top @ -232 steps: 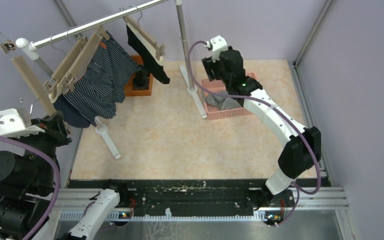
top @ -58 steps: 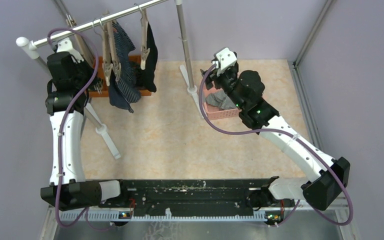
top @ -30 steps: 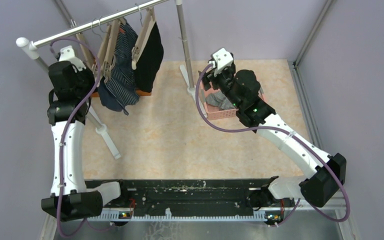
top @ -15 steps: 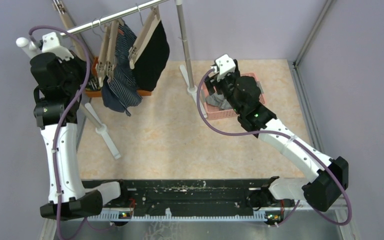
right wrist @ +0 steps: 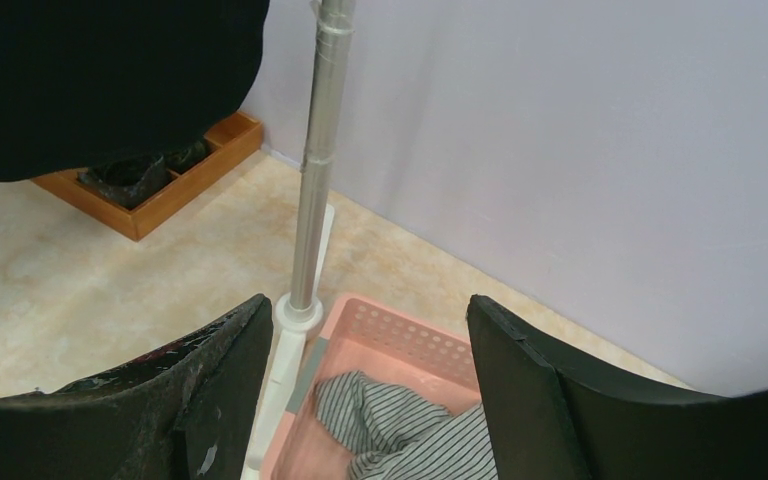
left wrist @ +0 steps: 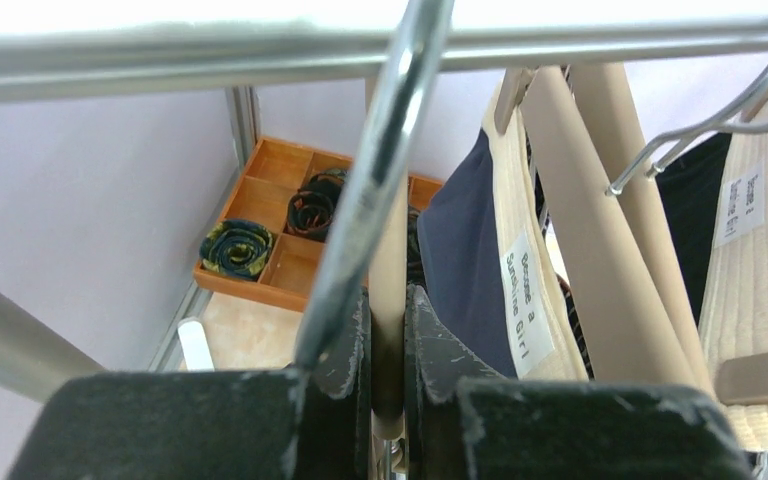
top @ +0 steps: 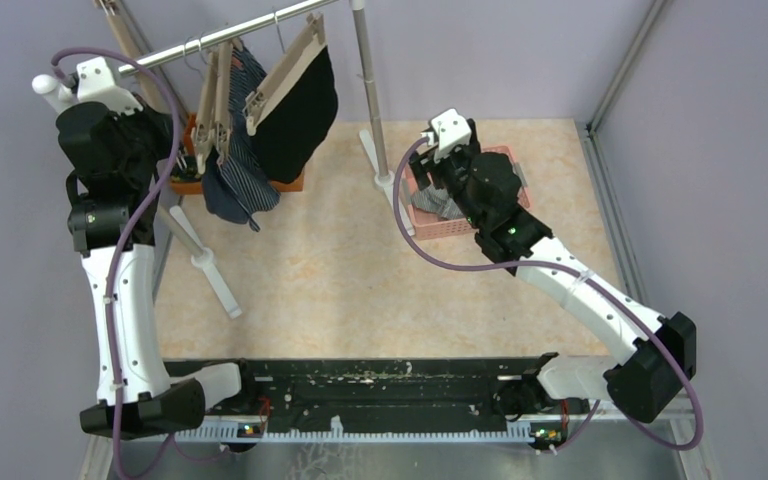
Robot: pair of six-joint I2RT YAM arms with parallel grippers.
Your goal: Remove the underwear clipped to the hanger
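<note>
The black briefs (top: 302, 118) hang from the rail (top: 230, 35), clipped to a beige hanger (top: 282, 68) that sits tilted near the rail's right post (top: 363, 70). Next along, toward the rail's left end, the navy-striped pair (top: 240, 165) droops under two hangers pressed close together (top: 215, 100). My left wrist camera, looking forward and somewhat down, shows a navy pair (left wrist: 460, 260) with a wide beige labelled waistband touching those hangers.

My left pincer (left wrist: 388, 335) is up at the rail's left end, pressed together on a beige hanger bar (left wrist: 388, 270) whose wire hook (left wrist: 380, 170) rises to the rail. Below and behind the rail an orange tray (left wrist: 260, 290) holds rolled socks (left wrist: 237, 248).

My right pincer (right wrist: 370, 350) stands spread and grips nothing. It hovers beside the foot of the rail's right post, over a pink basket (right wrist: 400, 340) in which a striped garment (right wrist: 400, 435) lies. The basket sits on the beige worktop (top: 340, 270).
</note>
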